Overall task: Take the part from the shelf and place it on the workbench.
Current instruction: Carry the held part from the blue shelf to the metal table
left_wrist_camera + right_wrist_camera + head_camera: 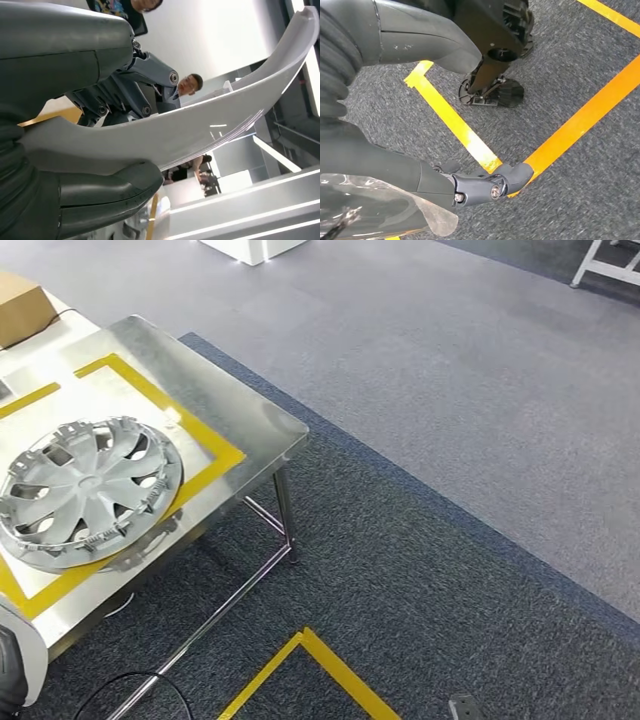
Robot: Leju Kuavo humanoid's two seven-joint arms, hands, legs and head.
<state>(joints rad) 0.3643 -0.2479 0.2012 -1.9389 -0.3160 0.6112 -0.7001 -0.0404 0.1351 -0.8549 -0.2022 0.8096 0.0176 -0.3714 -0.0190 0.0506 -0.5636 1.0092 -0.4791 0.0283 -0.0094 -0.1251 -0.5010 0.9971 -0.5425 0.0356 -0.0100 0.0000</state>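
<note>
Silver hubcap (87, 490); yellow-taped steel workbench (256, 425)

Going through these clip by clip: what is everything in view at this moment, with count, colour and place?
wheel cover: one, silver, lying on the workbench inside the yellow outline
workbench: one, bare metal with a yellow tape outline, left side of the head view
cardboard box: one, brown, at the workbench's far end
floor tape: yellow lines on the dark carpet
people: at least two, in the background beyond the left hand
left hand: grey, thumb and fingers gripping a long, curved light-grey panel
right hand: grey, above carpet and tape, holding nothing
</note>
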